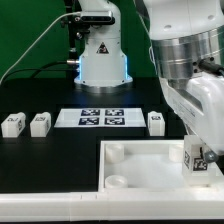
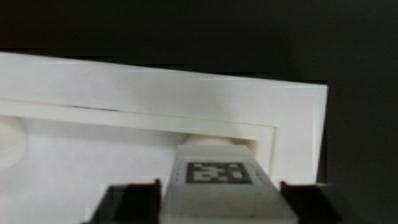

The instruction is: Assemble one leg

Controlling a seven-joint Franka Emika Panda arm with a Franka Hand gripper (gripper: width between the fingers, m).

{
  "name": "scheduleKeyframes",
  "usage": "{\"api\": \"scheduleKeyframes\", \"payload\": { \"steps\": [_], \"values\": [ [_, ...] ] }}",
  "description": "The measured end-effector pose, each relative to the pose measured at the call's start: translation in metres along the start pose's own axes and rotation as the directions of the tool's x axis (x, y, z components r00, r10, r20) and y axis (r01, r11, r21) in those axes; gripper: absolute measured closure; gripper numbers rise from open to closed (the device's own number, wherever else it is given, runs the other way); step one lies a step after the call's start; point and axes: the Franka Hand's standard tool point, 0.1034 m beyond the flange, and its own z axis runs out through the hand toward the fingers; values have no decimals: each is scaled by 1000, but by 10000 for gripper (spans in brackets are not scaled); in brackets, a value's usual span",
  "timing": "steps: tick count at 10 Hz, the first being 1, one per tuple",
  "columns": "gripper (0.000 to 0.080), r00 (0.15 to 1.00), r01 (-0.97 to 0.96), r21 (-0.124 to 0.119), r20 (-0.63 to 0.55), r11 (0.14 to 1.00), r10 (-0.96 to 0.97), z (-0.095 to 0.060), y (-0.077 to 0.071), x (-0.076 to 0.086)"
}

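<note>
My gripper (image 1: 197,162) is shut on one leg (image 1: 197,156), a small white block with a black-and-white tag, and holds it upright over the corner of the large white plate (image 1: 140,172) at the exterior view's right. In the wrist view the leg (image 2: 217,175) stands between my dark fingers (image 2: 128,206), with my gripper (image 2: 217,208) closed on its sides. Its far end points at a corner socket (image 2: 224,141) of the plate (image 2: 143,100). I cannot tell whether the leg touches the socket. Three more legs lie on the black table: two (image 1: 13,124) (image 1: 40,123) at the left, one (image 1: 156,122) behind the plate.
The marker board (image 1: 100,118) lies flat behind the plate, between the loose legs. The robot base (image 1: 100,55) stands at the back. The arm's body (image 1: 190,60) fills the upper right. Round sockets (image 1: 117,183) show at the plate's left corners.
</note>
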Motion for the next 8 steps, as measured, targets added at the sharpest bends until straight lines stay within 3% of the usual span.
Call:
{"api": "scheduleKeyframes", "payload": {
  "steps": [1,2,3,4,6,8],
  "values": [
    [223,1000,32,0,0,1000,-32,0,0,0],
    [223,992,123,-2,-3,992,-123,0,0,0],
    [165,954,299,-8,-9,954,-299,0,1,1],
    [154,856,517,-16,-16,856,-517,-1,0,2],
    [150,716,698,-24,-15,716,-698,-1,0,2],
    [150,483,874,-48,-14,483,-876,-1,0,6]
  ]
}}
